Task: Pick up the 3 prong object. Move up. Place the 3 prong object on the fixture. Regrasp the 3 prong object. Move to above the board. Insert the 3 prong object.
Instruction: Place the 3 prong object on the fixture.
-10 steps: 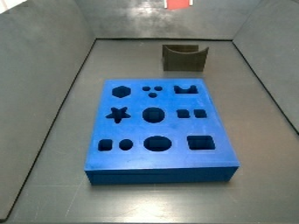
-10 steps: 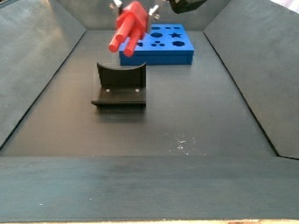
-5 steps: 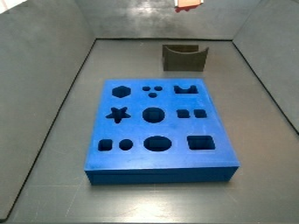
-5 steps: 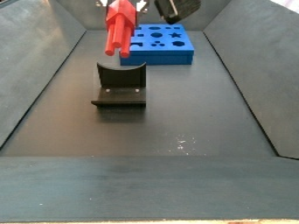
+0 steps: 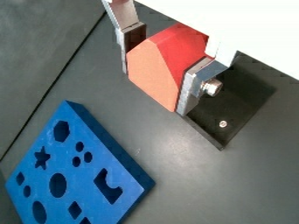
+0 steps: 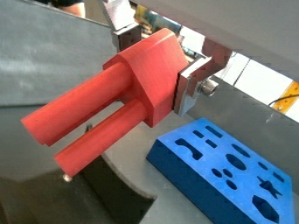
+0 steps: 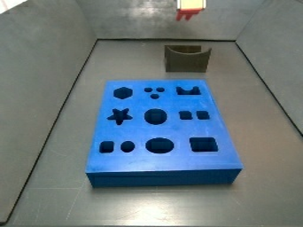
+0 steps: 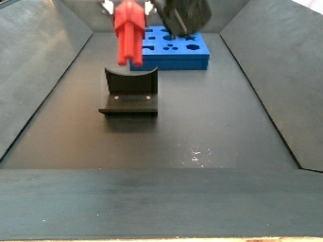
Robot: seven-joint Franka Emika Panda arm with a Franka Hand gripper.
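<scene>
Item: small red-orange plastic 2 prong object (image 6: 117,96), clamped at its block end between the flat silver fingers (image 5: 193,86) of the two-finger gripper (image 5: 163,61); prongs project free of the pads. In a side view the piece (image 8: 127,33) hangs upright in the air, at 12 o'clock from the dark olive-grey notched fixture (image 8: 127,92). Large flat blue board (image 7: 162,129) with shaped cut-outs lies apart on the floor.

floor (image 8: 190,189): dark grey, matte | walls (image 7: 48,27): grey, sloped outward
</scene>
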